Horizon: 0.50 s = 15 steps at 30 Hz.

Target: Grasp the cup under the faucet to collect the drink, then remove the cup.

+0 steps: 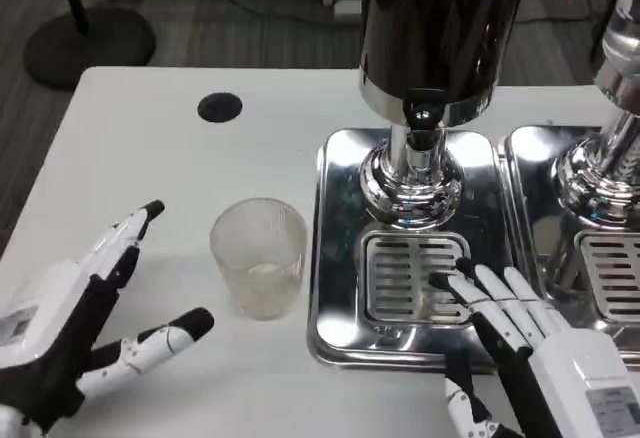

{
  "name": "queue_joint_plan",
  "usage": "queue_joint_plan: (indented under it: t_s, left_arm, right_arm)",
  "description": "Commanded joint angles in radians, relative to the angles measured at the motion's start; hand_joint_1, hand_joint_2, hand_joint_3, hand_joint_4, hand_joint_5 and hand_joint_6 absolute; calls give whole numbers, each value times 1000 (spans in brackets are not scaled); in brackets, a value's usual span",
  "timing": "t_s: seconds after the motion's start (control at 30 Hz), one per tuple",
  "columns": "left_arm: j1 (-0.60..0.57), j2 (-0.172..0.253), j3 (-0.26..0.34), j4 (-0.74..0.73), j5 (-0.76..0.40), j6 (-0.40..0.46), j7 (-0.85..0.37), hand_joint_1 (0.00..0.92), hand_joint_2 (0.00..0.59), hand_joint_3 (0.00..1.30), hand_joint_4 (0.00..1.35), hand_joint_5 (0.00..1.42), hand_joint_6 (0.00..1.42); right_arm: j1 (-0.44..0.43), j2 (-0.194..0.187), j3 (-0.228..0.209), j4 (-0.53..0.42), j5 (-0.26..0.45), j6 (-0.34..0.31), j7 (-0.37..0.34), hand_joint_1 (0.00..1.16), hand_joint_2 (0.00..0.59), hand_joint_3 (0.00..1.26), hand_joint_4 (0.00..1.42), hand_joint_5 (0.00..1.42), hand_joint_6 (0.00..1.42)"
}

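Nothing done: the cup [259, 256] stands ungrasped beside the drip tray [338, 248], not under the faucet [422, 118], both hands released

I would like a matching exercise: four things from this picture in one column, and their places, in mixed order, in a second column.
Things:
1. cup
2. left hand
3. right hand
4. black round spot

Places:
A. over the front of the drip tray
B. on the table, far side, behind the cup
C. on the table, left of the tray
D. left of the cup, open

Pairs: 1-C, 2-D, 3-A, 4-B
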State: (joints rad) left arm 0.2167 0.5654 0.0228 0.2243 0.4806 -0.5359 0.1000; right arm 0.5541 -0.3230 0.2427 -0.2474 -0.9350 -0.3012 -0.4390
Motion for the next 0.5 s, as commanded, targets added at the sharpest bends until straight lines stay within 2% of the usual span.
queue_joint_plan:
  t_s: [0.03, 0.3, 0.5]
  left_arm:
    - [-69, -8, -37, 76, -4, 5, -26, 26, 47, 0, 0, 20, 108]
    - [-216, -21, -99, 244, 2, -20, -18, 158, 37, 0, 0, 26, 167]
    - [-298, -31, -146, 338, 5, -39, -23, 197, 39, 0, 0, 41, 193]
  right_arm:
    - [6, 6, 0, -17, -3, 7, -17, 466, 586, 208, 105, 71, 195]
    - [6, 12, 1, -19, -1, 10, -20, 468, 586, 209, 108, 73, 202]
    - [9, 20, 11, -19, -3, 13, -25, 470, 586, 217, 118, 82, 210]
